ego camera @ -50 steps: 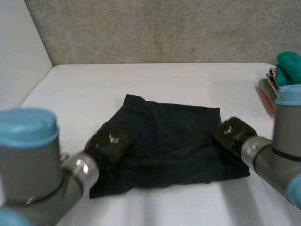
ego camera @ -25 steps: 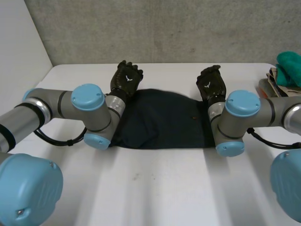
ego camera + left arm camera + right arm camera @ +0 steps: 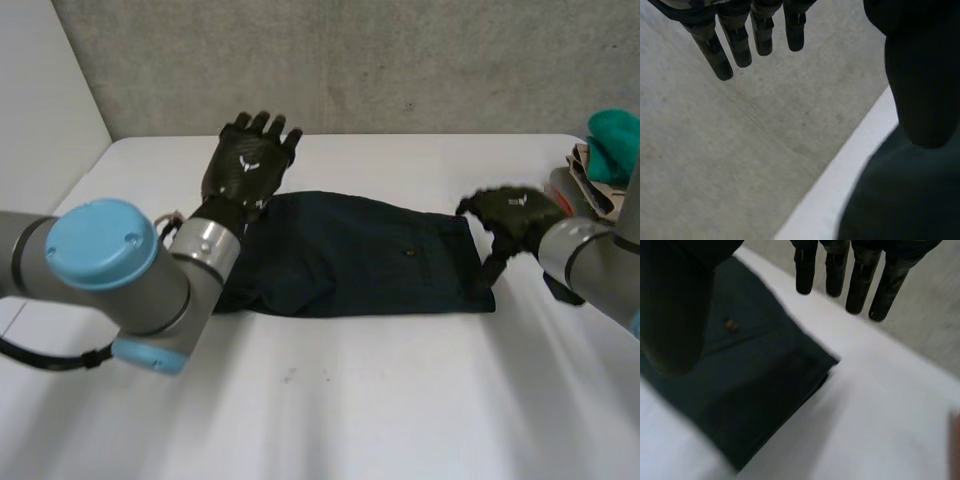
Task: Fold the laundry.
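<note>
The white bench (image 3: 330,400) is carrying a dark navy garment (image 3: 350,255), lying folded into a long band across its middle (what kind of garment, I cannot make out). The left hand (image 3: 245,165) is hovering over the band's far left corner, its fingers (image 3: 740,47) spread straight and released, gripping nothing. The right hand (image 3: 510,215), blurred, is hanging at the band's right end, its fingers (image 3: 860,287) likewise straight and released. A teal cloth (image 3: 615,140) is sitting at the bench's right edge, partly cut off.

Garment (image 3: 350,255) on table (image 3: 350,400), left robot hand (image 3: 245,165) behind its left corner, right robot hand (image 3: 512,215) seemingly at its right edge.
</note>
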Motion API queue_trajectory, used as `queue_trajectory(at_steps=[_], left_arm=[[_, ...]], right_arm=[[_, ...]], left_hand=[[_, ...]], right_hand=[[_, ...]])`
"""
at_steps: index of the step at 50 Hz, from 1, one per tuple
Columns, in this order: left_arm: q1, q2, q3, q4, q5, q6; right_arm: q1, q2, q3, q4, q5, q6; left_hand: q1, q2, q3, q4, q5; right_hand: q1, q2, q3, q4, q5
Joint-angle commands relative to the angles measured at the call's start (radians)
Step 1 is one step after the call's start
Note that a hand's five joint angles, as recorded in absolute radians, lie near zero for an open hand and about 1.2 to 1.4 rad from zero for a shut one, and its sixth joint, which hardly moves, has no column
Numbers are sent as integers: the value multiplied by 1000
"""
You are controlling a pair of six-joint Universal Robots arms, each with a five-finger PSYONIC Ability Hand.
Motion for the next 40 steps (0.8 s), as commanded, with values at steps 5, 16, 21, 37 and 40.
queue_trajectory(at_steps=[5, 16, 21, 37, 40], left_arm=[[-5, 34, -115, -2, -7, -84], [-3, 36, -117, -2, -7, -82], [-3, 60, -129, -4, -7, -79], [8, 137, -173, -4, -7, -88], [12, 137, -184, -4, -7, -88]], right_arm=[[-17, 178, 14, -102, -3, -22], [-28, 204, 22, -212, 12, -45], [-55, 84, 87, -252, 37, -48], [-215, -38, 149, -235, 41, -331], [-227, -41, 138, -240, 35, -382]], left_hand=[[-30, -30, -36, -28, -49], [-30, -30, -36, -28, -49], [-30, -30, -36, -28, -49], [-30, -30, -36, -28, -49], [-30, -30, -36, -28, -49]], right_hand=[[176, 126, 125, 133, 122], [1126, 1076, 1075, 1083, 1072], [1126, 1076, 1075, 1083, 1072], [1126, 1076, 1075, 1083, 1072], [1126, 1076, 1075, 1083, 1072]])
